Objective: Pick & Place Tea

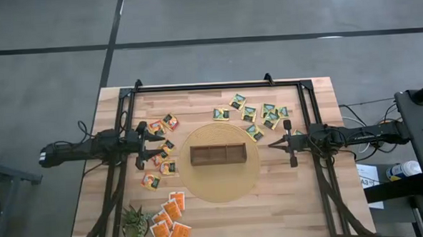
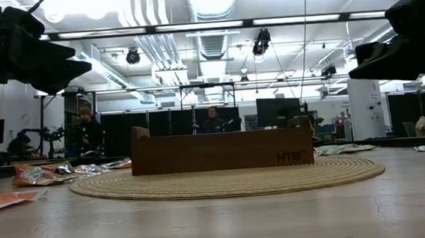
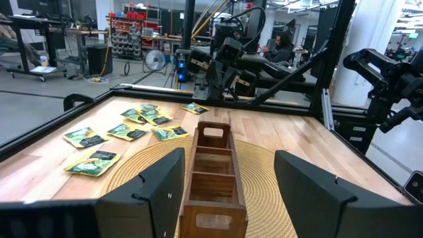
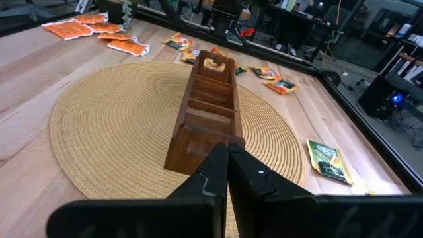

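Note:
The tea lies flat on the wooden table in three groups of sachets: orange ones at the near left, red-and-yellow ones at the left, and green-and-yellow ones at the far right. A long dark wooden box stands on a round woven mat at the table's middle. My left gripper hovers open over the red-and-yellow sachets, pointing level at the box's left end. My right gripper is shut and empty, hovering off the box's right end.
A small spiky green plant stands at the near left corner beside the orange sachets. Black frame rails run along the table's far, left and right sides. One green-and-yellow sachet lies by the mat's rim. People sit in the room beyond.

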